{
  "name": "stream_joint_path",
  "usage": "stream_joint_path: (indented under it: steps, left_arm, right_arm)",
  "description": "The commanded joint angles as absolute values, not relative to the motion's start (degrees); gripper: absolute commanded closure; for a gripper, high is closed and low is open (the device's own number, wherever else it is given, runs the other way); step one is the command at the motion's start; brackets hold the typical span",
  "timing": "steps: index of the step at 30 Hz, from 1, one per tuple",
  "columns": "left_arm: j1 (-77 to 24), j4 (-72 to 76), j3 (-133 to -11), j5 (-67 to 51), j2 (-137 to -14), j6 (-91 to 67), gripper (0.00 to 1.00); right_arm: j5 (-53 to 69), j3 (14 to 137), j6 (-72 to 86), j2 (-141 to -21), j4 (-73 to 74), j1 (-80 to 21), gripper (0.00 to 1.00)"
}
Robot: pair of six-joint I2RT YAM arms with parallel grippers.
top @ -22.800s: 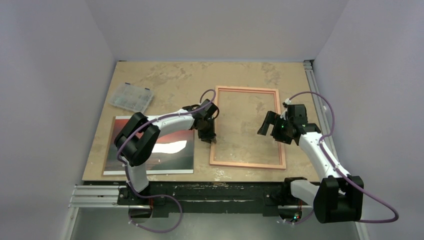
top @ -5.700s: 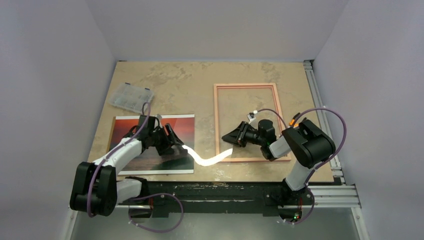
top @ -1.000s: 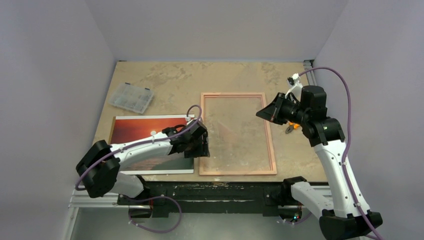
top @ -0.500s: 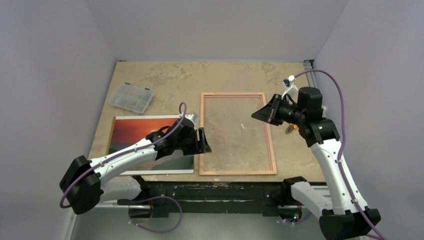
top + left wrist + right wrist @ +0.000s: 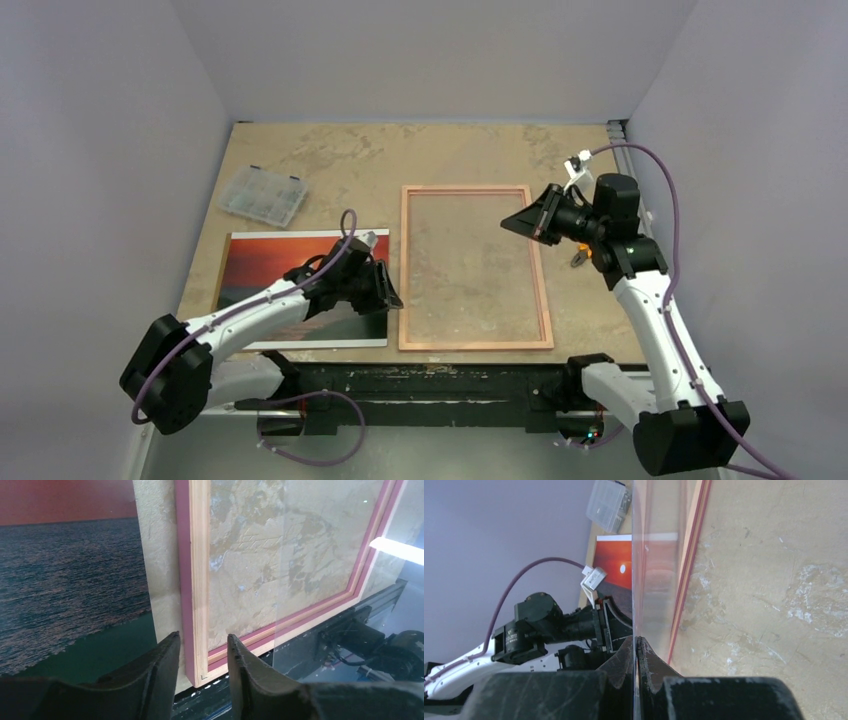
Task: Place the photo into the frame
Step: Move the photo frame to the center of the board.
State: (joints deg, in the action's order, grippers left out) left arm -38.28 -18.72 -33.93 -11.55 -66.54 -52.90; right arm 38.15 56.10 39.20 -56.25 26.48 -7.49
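Right gripper (image 5: 636, 640) raised, clamped on clear pane (image 5: 656, 580), edge-on. Left gripper (image 5: 202, 636) low, jaws apart; frame (image 5: 192, 555) runs lengthwise ahead.

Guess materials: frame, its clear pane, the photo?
Frame: light wood, visible grain, pink-painted sides, matte.
Pane: clear rigid sheet, reflective; glass or acrylic, can't tell.
Photo: thin printed paper, white border, likely glossy.
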Motion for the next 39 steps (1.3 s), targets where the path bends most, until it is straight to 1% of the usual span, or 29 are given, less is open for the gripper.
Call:
stream_joint_path:
  steps: [1, 4, 10, 11, 15, 23, 33, 37, 39]
  left_arm:
    - [-37.7, -17.1, -34.6, -10.7, -68.6, -51.9, 0.64]
    - [-37.7, -17.2, -35.8, -10.5, -71.5, -51.2, 0.69]
    - [-37.6, -16.6, -37.3, -10.1, -75.1, -50.3, 0.75]
    - [-37.6, -16.7, -37.4, -9.9, -75.5, -50.2, 0.76]
    - [-37.7, -16.0, -37.6, -10.3, -76.0, -49.4, 0.77]
    - [-37.6, -13.0, -36.5, -11.7, -75.6, -49.9, 0.76]
    - [-37.6, -11.3, -35.6, -11.8, -78.8, -50.3, 0.76]
    - [-37.7, -10.3, -34.2, -11.7, -79.8, -50.8, 0.78]
    - [-37.6, -10.4, -33.7, -11.2, -79.7, -51.0, 0.8]
  right_arm:
    - [43.3, 53.7, 44.3, -56.6, 16.4, -4.1, 1.0]
    - [44.3, 52.0, 46.7, -56.4, 13.4, -1.9, 1.0]
    - [44.5, 49.9, 49.0, -55.3, 10.7, -0.2, 1.0]
    - [44.6, 49.7, 49.1, -55.2, 10.6, 1.3, 1.0]
    - [45.0, 49.3, 48.9, -55.5, 10.5, 2.3, 1.0]
    - [46.3, 47.7, 49.4, -55.8, 9.3, 2.5, 1.0]
    - [46.7, 46.6, 49.4, -55.7, 8.9, 2.6, 1.0]
    - [47.0, 46.4, 49.3, -55.4, 8.9, 2.6, 1.0]
    - [47.1, 46.5, 49.4, -55.4, 8.8, 2.6, 1.0]
